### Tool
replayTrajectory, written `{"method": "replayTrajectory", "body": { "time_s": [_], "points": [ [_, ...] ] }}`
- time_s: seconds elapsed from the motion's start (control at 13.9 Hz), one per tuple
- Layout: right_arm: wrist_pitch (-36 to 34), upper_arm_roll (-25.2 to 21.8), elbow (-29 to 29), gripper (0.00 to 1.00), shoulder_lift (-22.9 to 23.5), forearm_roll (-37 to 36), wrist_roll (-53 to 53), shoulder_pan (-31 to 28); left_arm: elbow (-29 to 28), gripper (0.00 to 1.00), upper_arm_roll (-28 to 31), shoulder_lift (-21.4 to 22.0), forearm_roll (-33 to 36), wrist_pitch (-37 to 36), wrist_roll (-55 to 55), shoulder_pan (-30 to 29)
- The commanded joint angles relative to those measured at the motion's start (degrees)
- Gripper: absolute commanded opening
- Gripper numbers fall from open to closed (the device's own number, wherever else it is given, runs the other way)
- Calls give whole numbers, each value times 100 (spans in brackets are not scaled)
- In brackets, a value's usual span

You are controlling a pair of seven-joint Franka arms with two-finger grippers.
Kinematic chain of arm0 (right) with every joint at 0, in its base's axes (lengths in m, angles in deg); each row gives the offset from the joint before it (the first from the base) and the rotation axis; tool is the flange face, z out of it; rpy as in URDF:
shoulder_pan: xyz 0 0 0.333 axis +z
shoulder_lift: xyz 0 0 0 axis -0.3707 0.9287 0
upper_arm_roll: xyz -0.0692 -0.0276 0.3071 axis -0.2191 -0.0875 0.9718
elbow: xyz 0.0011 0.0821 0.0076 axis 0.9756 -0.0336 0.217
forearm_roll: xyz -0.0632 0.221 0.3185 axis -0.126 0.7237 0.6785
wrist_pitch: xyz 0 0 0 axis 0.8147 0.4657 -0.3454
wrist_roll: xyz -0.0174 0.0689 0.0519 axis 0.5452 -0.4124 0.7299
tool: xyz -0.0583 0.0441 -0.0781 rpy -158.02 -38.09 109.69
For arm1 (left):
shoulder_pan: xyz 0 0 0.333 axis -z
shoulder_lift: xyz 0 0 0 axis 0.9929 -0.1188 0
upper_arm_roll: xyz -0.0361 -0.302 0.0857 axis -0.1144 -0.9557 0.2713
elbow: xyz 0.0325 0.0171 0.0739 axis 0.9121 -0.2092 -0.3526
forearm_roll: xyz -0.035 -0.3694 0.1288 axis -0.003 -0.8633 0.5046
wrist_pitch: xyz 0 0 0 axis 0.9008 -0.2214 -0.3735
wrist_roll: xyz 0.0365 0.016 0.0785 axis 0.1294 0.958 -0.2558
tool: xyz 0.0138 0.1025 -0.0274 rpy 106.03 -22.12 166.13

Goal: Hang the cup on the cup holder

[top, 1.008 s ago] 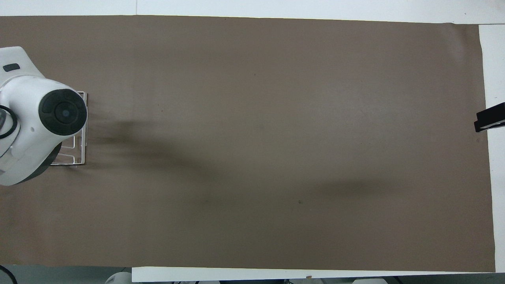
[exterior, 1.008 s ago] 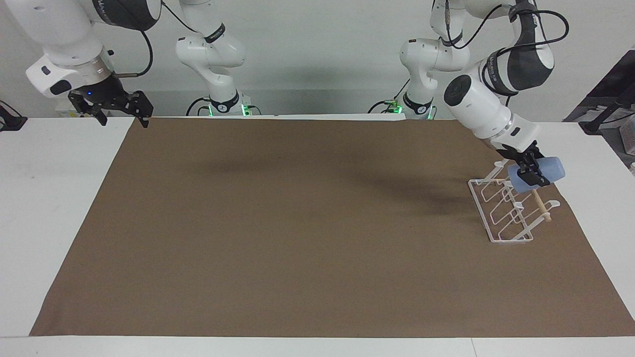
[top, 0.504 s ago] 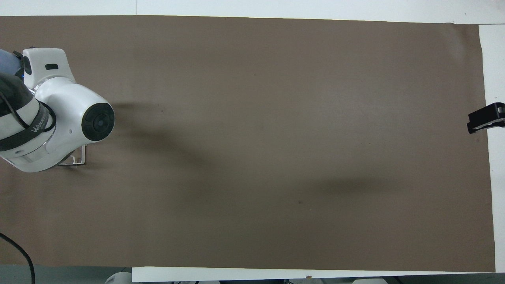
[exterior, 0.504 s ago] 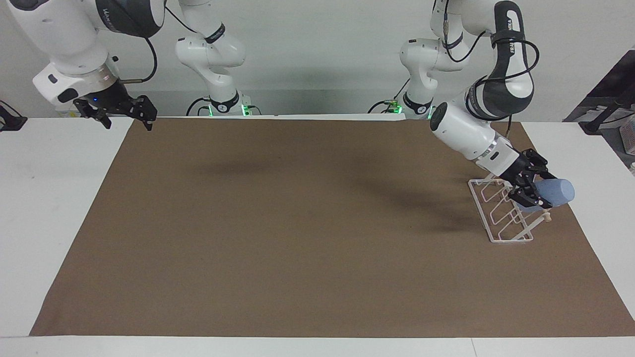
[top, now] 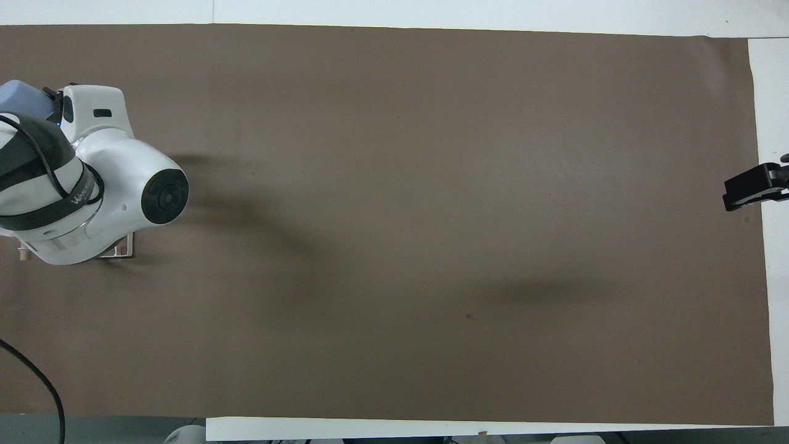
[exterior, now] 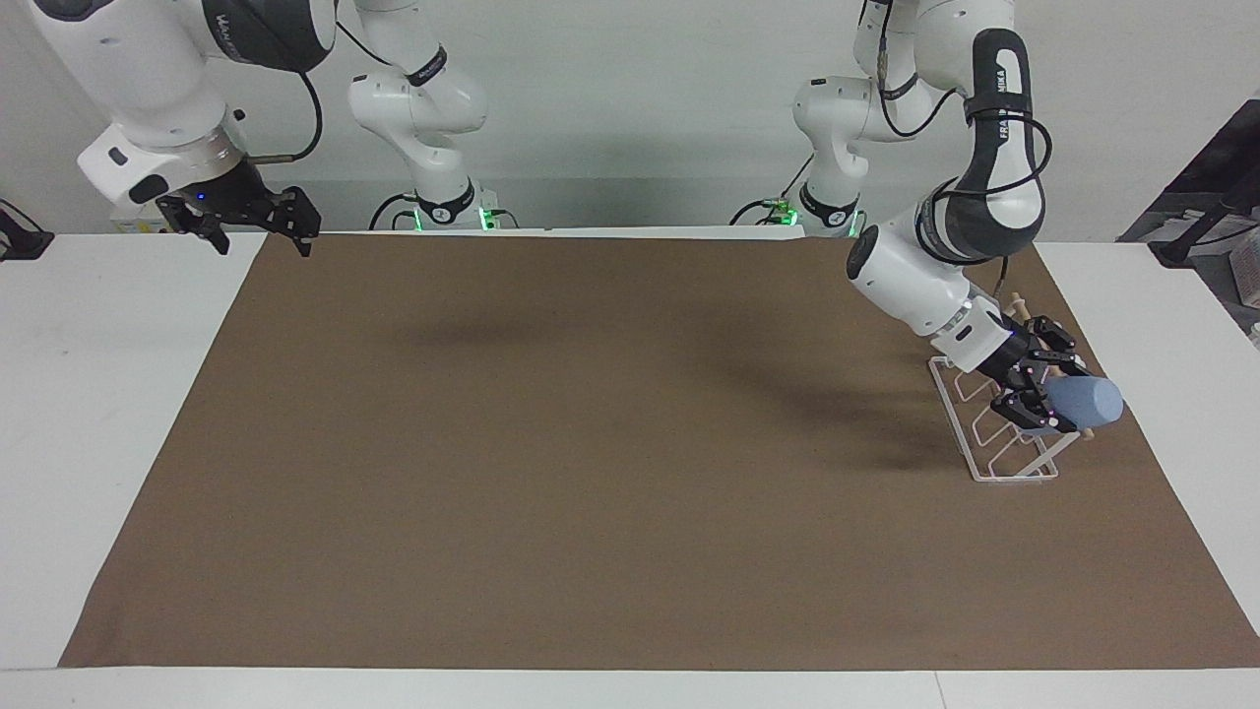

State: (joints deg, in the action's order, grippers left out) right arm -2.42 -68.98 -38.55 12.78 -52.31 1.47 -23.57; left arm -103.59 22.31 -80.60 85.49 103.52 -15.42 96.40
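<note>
Left gripper (exterior: 1036,390) low over the cup holder (exterior: 994,433), at the left arm's end of the brown mat (exterior: 591,443). Fingers clamped on the cup (exterior: 1085,402), light blue, held on its side, with the closed end pointing away from the gripper toward the white table (exterior: 1181,325) edge. Cup down among the slanted wire loops at the holder's outer side, just above the wooden dowel (exterior: 1085,433), whose tip shows right under it; touching the wires or not, cannot tell. Holder's rectangular base flat on the mat under the gripper, partly hidden by the wrist.

From overhead, only a corner of the cup (top: 21,98) visible past the left arm's wrist, and a corner of the holder's base (top: 123,251) peeking out beneath the arm.

Black band on the left arm's forearm lettered "FRANKA EMIKA", only partly readable in the facing view; other lettering on both arms, not clearly readable.

Right gripper (exterior: 258,228) waiting, raised over the middle of the mat's edge at the right arm's end of the table, well apart from cup and holder, fingers spread with nothing between them. Overhead, only its black tip (top: 755,190) entering at the mat's edge.
</note>
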Motion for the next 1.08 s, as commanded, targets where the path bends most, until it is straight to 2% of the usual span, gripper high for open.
{"method": "replayTrajectory", "body": {
  "time_s": [0.0,0.29,0.58,1.01],
  "points": [
    [-95,-43,23,100,-36,-38,57,-12,-200,26,-38,124,120,276,73,-257],
    [-95,10,-91,100,-168,-38,57,-39,-192,26,-29,98,349,478,82,-425],
    [-103,10,-136,100,-203,-38,74,-12,-270,27,-64,133,305,382,29,-355],
    [-103,9,-144,100,-203,-38,74,-12,-332,28,-73,221,200,-513,-6,-110]
  ]
}}
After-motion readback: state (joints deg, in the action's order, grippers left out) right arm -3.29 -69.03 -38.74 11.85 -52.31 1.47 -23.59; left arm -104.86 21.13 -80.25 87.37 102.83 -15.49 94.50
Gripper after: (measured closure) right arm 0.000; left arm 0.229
